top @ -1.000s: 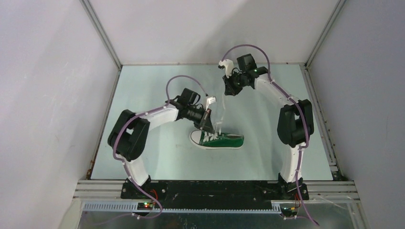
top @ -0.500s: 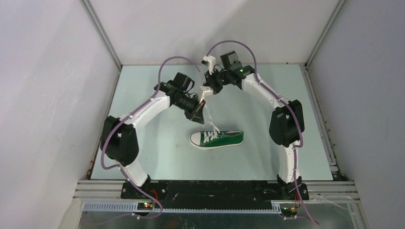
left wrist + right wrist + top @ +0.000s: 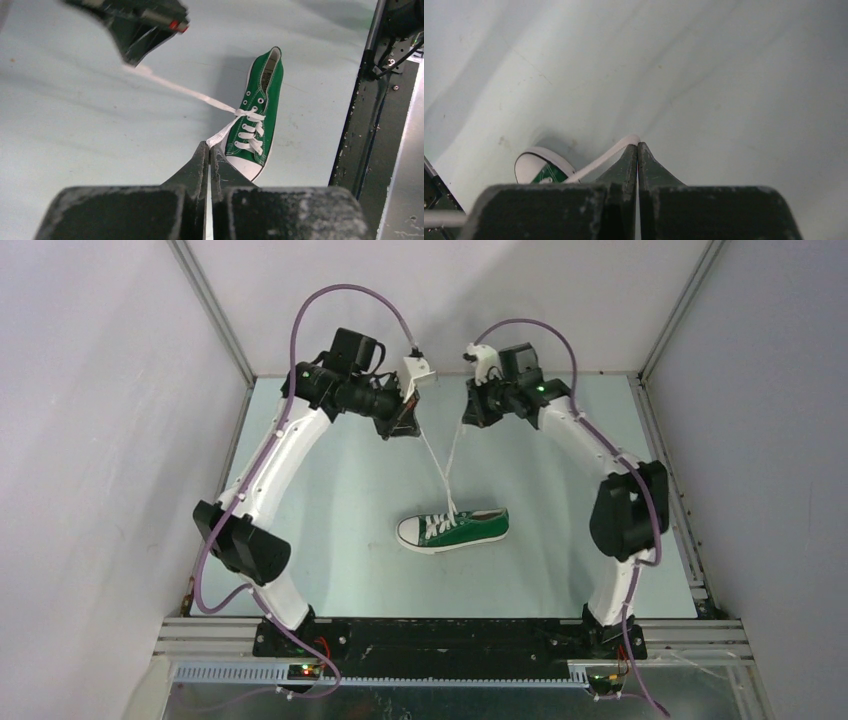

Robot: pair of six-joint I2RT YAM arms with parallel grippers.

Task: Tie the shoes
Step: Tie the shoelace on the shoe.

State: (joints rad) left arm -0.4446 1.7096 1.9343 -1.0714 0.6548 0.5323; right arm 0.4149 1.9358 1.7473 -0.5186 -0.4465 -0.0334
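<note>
You've got a pale blue-green tabletop (image 3: 330,580), plain whitish walls (image 3: 100,440) on three sides, aluminium posts (image 3: 212,310) at the back corners, and a black rail (image 3: 450,636) along the near edge. The light is even.

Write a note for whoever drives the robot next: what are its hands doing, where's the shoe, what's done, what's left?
Left fingers: shut on one white lace.
Right fingers: shut on the other lace.
Shoe: green, upright on the table, toe toward the left arm.
Done: both laces pulled up taut, meeting above the eyelets.
Left: no bow yet; pull the first knot tight, then loop and tighten.
</note>
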